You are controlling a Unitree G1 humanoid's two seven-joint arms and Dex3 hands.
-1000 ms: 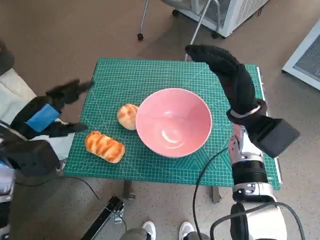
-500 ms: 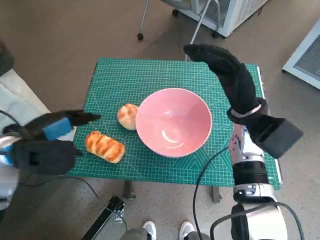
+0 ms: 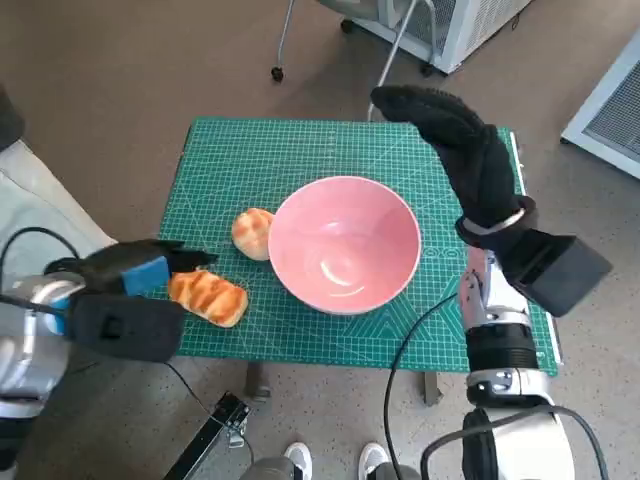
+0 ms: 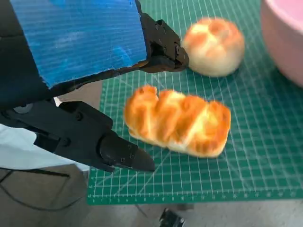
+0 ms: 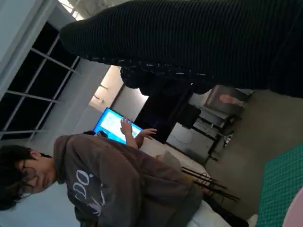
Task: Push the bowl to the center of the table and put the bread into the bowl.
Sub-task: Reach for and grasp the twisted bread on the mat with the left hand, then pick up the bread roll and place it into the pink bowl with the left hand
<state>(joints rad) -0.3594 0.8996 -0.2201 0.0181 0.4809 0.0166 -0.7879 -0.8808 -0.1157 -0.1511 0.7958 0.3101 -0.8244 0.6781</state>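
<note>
The pink bowl [image 3: 343,244] sits near the table's centre; the braided bread [image 3: 208,296] lies at its eight o'clock. The left hand [image 3: 140,272] is spread beside the loaf — fingers should be lowered astride it before closing; the right hand [image 3: 455,150] points upward, holding nothing

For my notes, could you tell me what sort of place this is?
Probably a lab or workshop: a green cutting mat covers the table, a person sits near a lit screen.

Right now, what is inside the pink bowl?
Nothing: the pink bowl shows only glossy reflections. Both breads, the round bun and the long loaf, lie outside on the mat.
</note>
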